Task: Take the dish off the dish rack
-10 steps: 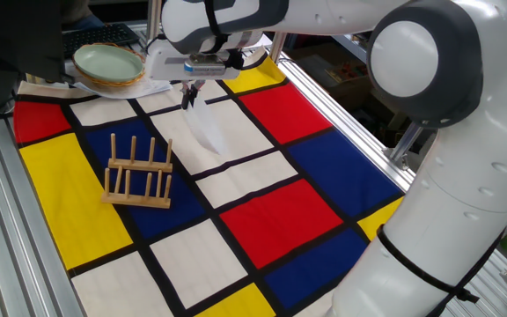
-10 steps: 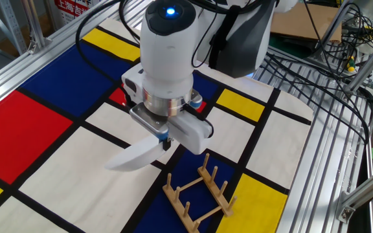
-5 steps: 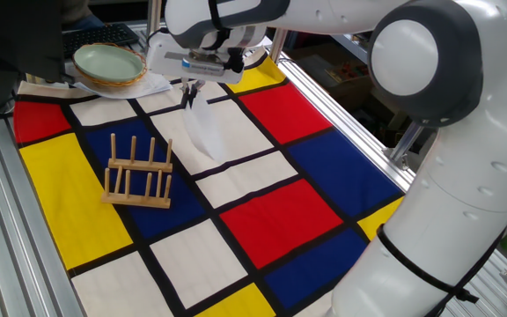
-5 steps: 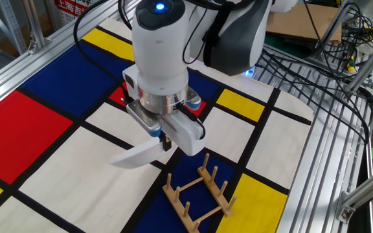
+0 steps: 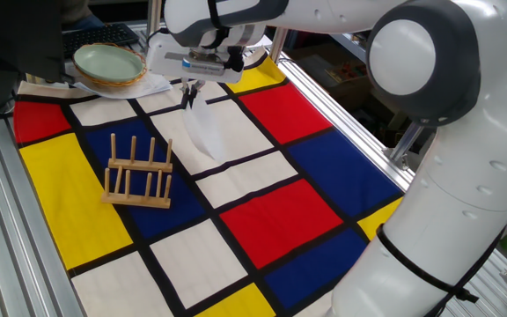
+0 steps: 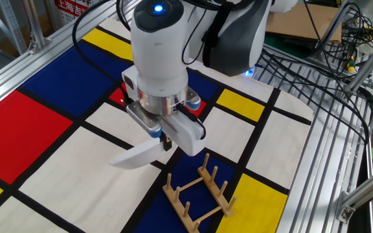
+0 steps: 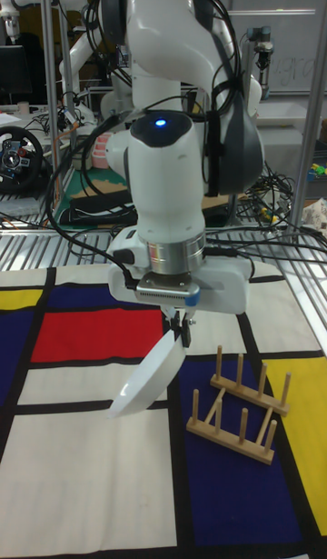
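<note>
Only one fixed view shows the green bowl (image 5: 108, 62) far beyond the dish rack (image 5: 138, 173), while the gripper (image 7: 182, 327) pinches the dish (image 7: 145, 375) aloft beside that rack, jaws clamped on its rim.

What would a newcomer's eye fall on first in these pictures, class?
First, the white dish, hanging tilted from the gripper, its fingers pinching the upper rim above the bright cloth of red, blue, yellow and white panels. Next, the dish rack, standing bare beside the dish.
</note>
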Action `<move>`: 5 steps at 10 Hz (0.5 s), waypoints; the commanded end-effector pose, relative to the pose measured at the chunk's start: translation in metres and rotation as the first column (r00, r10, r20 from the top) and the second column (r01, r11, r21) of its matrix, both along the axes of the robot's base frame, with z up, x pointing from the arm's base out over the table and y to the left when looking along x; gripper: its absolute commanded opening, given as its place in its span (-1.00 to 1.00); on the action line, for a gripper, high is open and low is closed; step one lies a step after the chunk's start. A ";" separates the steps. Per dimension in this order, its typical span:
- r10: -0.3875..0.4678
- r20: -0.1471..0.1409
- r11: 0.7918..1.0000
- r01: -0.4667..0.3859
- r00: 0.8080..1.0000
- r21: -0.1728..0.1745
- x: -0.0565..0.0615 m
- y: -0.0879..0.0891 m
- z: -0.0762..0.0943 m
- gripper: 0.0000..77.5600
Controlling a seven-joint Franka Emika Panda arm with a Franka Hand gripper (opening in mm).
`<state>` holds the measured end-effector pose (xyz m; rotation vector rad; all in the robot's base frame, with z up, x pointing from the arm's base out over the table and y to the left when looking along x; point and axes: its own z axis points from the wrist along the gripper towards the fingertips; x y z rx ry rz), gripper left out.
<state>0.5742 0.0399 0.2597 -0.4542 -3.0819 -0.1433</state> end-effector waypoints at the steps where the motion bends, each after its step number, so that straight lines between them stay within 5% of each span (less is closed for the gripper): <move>1: 0.053 0.004 0.996 -0.053 0.999 -0.068 0.001 0.000 0.003 -0.97; 5: 0.104 0.000 0.986 -0.103 0.995 -0.129 -0.014 -0.005 -0.019 -0.97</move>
